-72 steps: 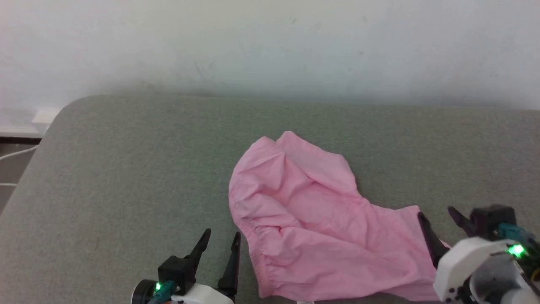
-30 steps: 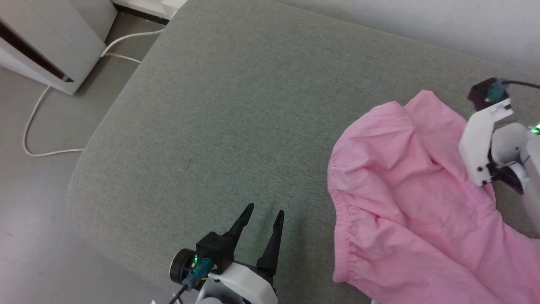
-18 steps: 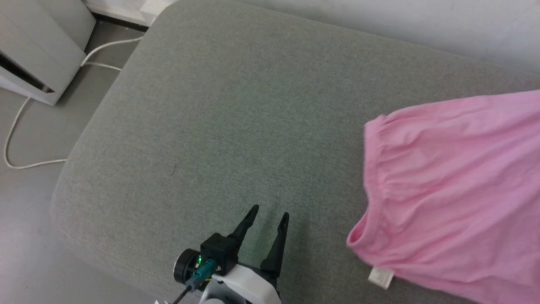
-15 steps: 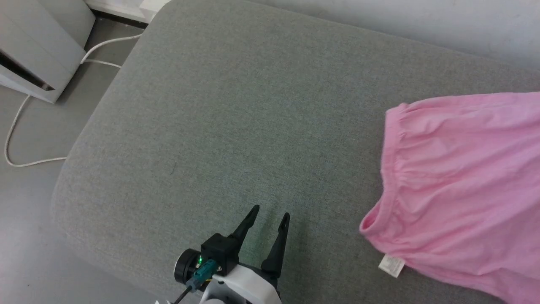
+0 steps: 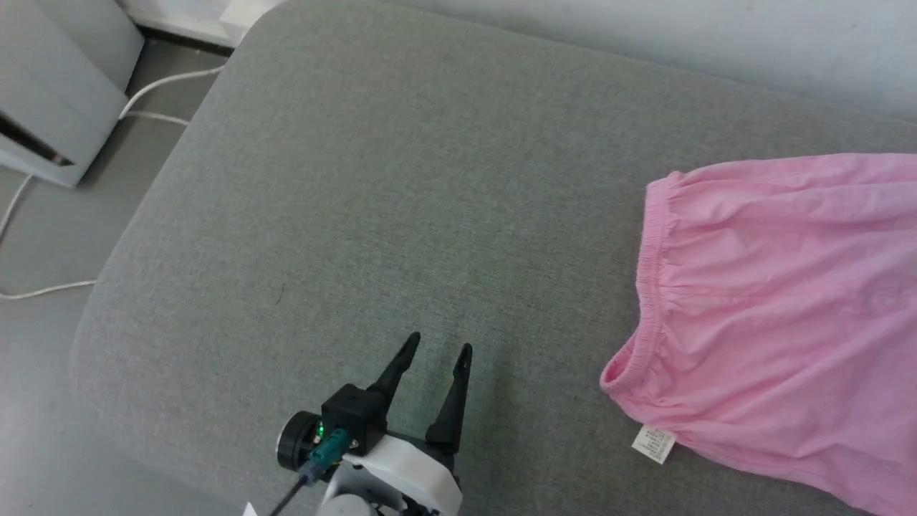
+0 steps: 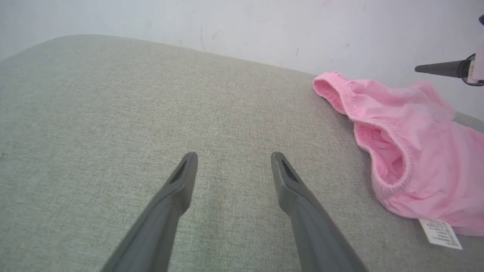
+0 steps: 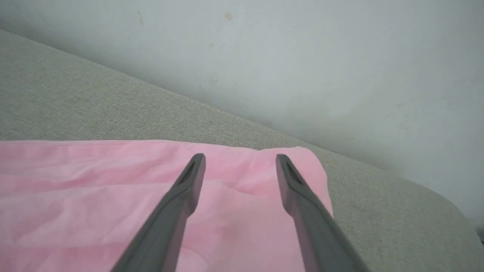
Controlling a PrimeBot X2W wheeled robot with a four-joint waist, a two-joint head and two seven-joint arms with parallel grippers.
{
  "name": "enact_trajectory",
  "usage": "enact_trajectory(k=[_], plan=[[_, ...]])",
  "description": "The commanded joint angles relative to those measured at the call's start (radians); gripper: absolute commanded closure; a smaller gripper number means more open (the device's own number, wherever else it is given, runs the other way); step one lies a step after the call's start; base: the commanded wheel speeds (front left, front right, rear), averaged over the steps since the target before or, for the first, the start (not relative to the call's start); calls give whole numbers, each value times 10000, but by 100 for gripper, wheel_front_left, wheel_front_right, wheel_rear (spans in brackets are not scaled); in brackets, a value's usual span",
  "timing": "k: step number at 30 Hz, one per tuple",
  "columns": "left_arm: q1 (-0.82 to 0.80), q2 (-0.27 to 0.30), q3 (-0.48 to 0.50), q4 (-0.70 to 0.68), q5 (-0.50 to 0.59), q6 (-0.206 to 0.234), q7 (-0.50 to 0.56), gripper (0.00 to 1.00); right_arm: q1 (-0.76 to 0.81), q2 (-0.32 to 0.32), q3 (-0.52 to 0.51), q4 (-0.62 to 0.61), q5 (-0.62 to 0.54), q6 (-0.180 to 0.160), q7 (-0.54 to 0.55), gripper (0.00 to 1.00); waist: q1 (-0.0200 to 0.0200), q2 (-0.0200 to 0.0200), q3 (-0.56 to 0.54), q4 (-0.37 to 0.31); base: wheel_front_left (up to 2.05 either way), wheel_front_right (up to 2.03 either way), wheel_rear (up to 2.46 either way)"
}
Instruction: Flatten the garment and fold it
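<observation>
Garment (image 5: 774, 315), bunched earlier, now lies spread along the cushion's (image 5: 401, 179) right side. My right gripper (image 7: 240, 156) gapes empty above it; my left gripper (image 5: 440, 341) gapes empty near the front edge. Flattening looks nearly done; folding remains.

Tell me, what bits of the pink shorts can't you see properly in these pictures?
- Head view: the garment runs off the right edge, so its far side is cut off.
- Head and left wrist views: the care label has print too small to read.
- Right wrist view: the right end effector covers strips of cloth with its fingers.
</observation>
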Motion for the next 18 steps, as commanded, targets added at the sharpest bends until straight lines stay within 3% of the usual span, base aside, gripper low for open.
enact_trajectory(k=[1, 10, 18], plan=[[-138, -20, 150, -92, 106, -54, -47, 0, 133, 145, 142, -169, 85, -21, -337, 0, 0, 0, -568, -563, 0, 0, 0], [327, 31, 1142, -655, 436, -280, -47, 0, 1195, 1088, 1329, -1629, 1361, -21, -2429, 0, 0, 0, -1726, -2074, 0, 0, 0], [867, 58, 1793, -923, 583, -486, -47, 0, 4059, 1512, 1332, -4882, 2208, -21, -2798, 0, 0, 0, -2227, -3125, 0, 0, 0]])
